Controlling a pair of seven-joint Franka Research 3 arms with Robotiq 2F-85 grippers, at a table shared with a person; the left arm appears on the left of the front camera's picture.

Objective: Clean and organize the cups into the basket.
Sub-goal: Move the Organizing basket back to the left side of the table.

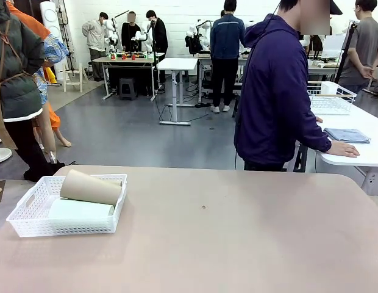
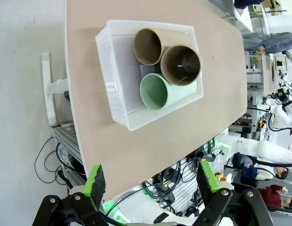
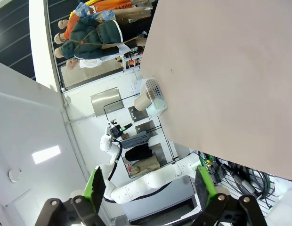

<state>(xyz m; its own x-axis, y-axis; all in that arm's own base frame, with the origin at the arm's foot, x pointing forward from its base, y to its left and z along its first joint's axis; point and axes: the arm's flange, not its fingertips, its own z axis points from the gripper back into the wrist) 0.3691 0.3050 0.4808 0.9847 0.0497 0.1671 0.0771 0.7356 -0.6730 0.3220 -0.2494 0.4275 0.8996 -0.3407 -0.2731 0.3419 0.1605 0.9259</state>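
Observation:
The white lattice basket stands at the table's left. A tan cup lies on its side in it, on top of the mint cup. From above, the left wrist view shows the basket holding two tan cups and the mint cup, all lying with their mouths toward the camera. My left gripper hangs open well above and off the table edge, nothing between its fingers. My right gripper is open too, far from the basket.
The tan table stretches bare to the right of the basket. A person in a navy jacket stands beyond the far edge, one hand on a neighbouring white table that holds a wire basket and a blue cloth.

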